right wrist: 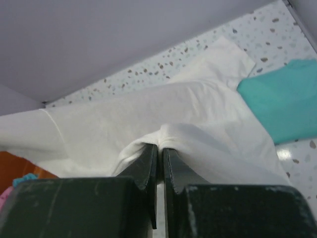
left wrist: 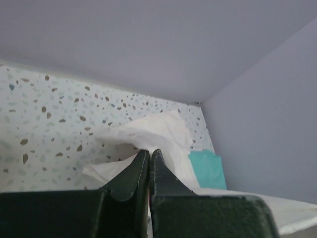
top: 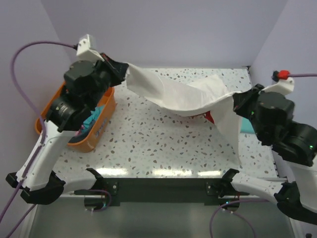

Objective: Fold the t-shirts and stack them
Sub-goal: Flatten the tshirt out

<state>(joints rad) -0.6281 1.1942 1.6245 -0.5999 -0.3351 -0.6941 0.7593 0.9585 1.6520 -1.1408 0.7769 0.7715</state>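
Pinched shut on a bunched fold of the large cream-white cloth t-shirt (top: 168, 94), the right hand (right wrist: 159, 148) holds one end up. The left hand (left wrist: 149, 154), likewise clamped on it, holds the other, and the cloth sags between them over the speckled table (top: 148, 144). A plain teal-green t-shirt (right wrist: 282, 101) lies flat at the table's right edge, and an orange plastic basket (top: 101, 126) sits at the left.
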